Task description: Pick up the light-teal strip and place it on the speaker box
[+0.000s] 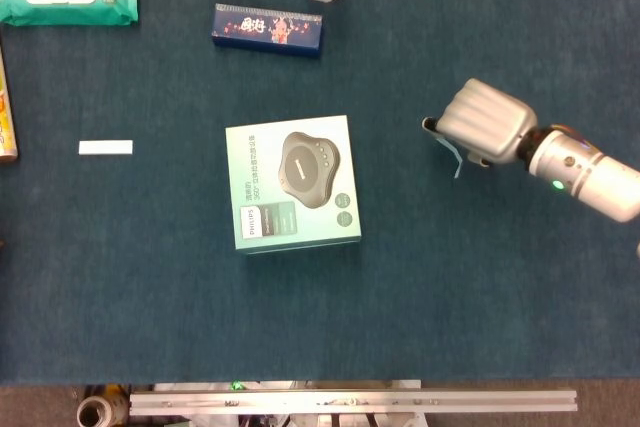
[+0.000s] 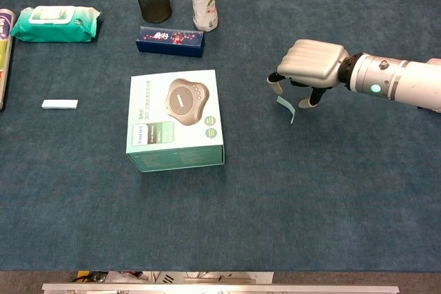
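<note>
Now standing on its edge on the blue table cloth (image 2: 289, 191): light-teal strip (image 2: 286, 109), right of the speaker box (image 2: 175, 119) and well apart from it. Thin, slightly bent, long axis slanting from far-left to near-right, near end pointing toward the table's front edge. Directly over its far end: right hand (image 2: 310, 67), palm down, back plate hiding little of the strip in the head view, where nearly all of it shows at light-teal strip (image 1: 455, 159) below right hand (image 1: 484, 124). Fingers spread rather wide and hanging toward the cloth, one tip just left of the strip's far end, another to its right; nothing held as far as visible, though actual contact with the strip impossible to tell. Strip thus just beneath and slightly near of the palm, straddled across its short axis. Left hand absent from both views, so right clearly the nearer. Likely next: closing thumb and finger across the strip's thickness, lifting, then carrying left to the box top. Risk: thin strip slipping flat against the cloth.
</note>
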